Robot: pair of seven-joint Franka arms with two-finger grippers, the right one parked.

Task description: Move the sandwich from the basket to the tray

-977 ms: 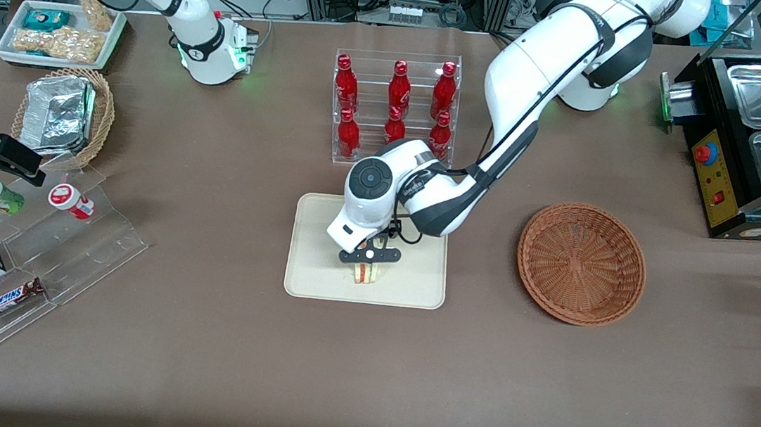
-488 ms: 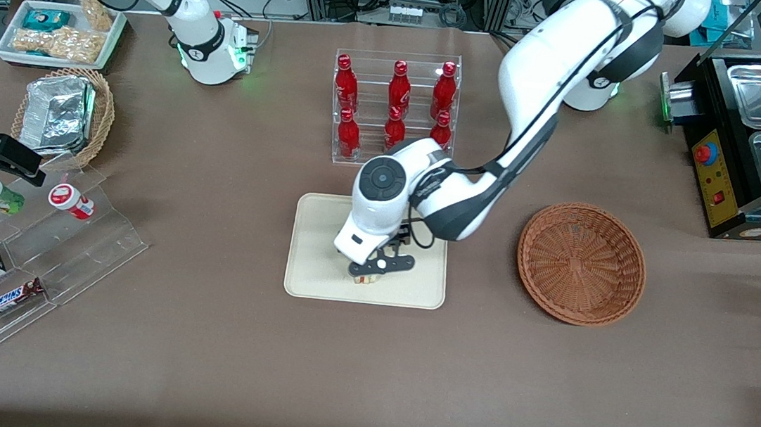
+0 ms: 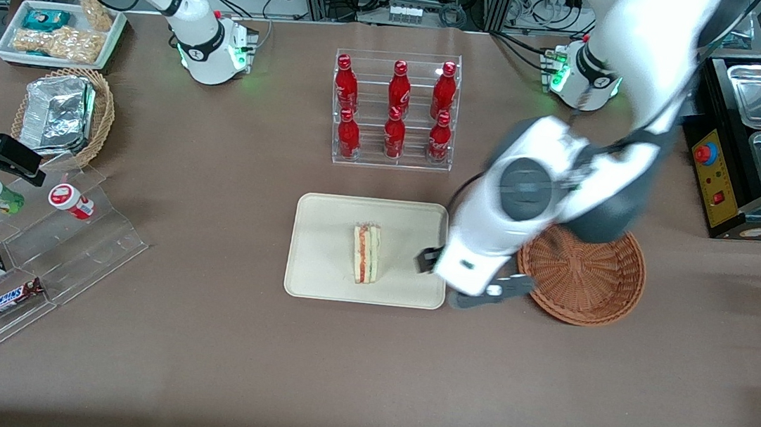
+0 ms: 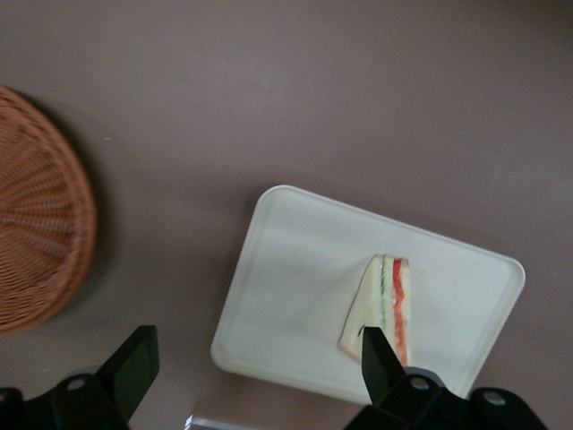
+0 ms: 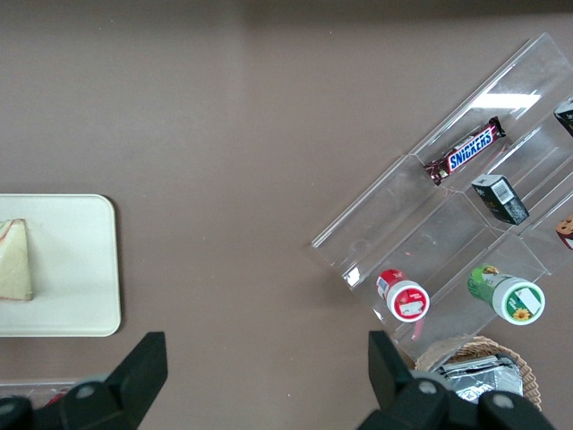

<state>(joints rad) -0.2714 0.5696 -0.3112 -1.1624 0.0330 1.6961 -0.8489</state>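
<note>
Front view: gripper (image 3: 466, 284) (fingers apart) above brown tabletop (image 3: 198, 336).

Light: bright, even, from overhead.
Shadows: soft; a dim one on the table (image 3: 198, 336) beside the basket (image 4: 36, 224).
Blur: the gripper (image 3: 468, 286) and its arm smear in the front view; its fingers (image 4: 380, 354) show dark and spread apart, everything past them crisp.
Glare: white glints on the clear rack (image 5: 466, 206).
</note>
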